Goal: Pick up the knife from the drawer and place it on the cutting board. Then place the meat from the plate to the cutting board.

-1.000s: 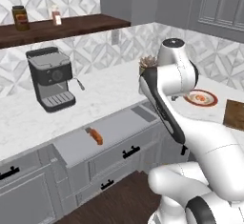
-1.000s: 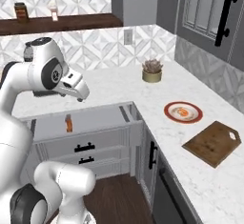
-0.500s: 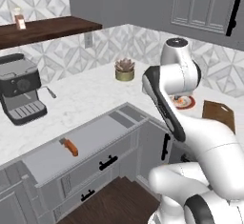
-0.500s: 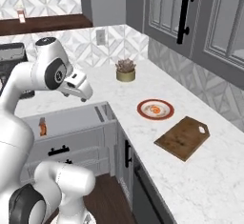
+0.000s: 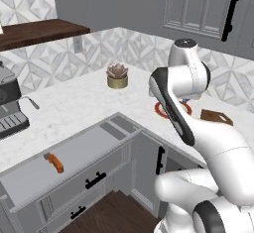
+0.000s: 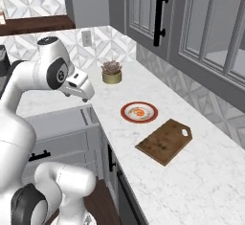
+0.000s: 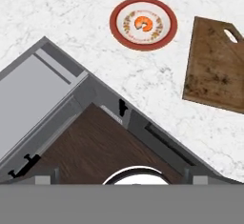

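The knife (image 5: 55, 162), orange-handled, lies flat in the open grey drawer (image 5: 74, 152) toward its left end. On the counter stands the plate (image 6: 139, 112) with the meat (image 6: 139, 111) on it, also seen from the hand as the plate (image 7: 143, 24) and the meat (image 7: 143, 23). Just right of it lies the brown cutting board (image 6: 165, 140), bare on top (image 7: 217, 70). My gripper (image 6: 82, 94) hangs high over the floor in front of the counter. It is open (image 7: 119, 176), with nothing between its fingertips.
A potted succulent (image 5: 117, 76) stands at the back of the counter. A coffee machine (image 5: 10, 108) sits at the far left. Below the corner are grey cabinet fronts with black handles (image 5: 159, 160) and a dark wood floor (image 7: 100, 147).
The whole picture has shifted left as the base turned to the right: the coffee machine has slid to the edge, the plate and board have come nearer. The gripper stays open.
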